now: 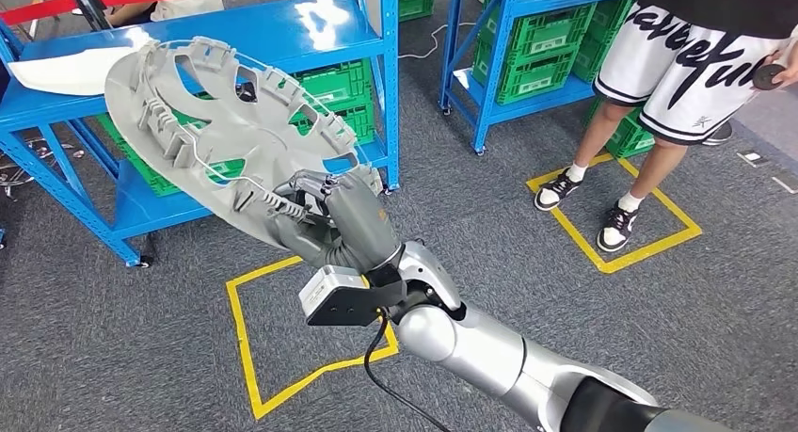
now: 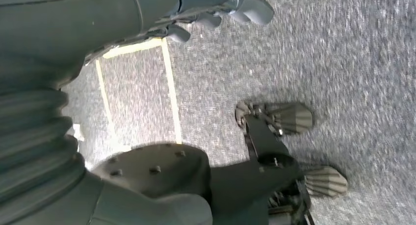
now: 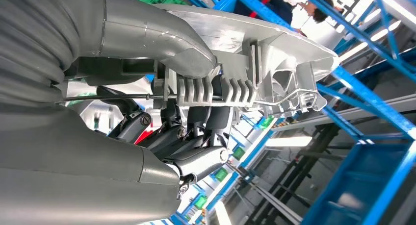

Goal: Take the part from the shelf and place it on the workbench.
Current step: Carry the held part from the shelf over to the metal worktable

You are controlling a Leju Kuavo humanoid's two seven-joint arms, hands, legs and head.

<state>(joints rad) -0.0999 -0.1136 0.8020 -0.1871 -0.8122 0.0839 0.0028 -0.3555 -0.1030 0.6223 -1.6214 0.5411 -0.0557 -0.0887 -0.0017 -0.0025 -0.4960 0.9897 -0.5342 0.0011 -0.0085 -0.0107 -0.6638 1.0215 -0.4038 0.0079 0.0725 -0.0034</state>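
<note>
We can make out the part's near edge, between the fingers of the right hand, which grips it in front of the blue shelf; the left hand hangs, fingers curled, above the floor.

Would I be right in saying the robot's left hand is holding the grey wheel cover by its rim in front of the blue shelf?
Not quite: the head view shows the right hand, not the left, holding the grey wheel cover by its rim in front of the blue shelf.
</note>
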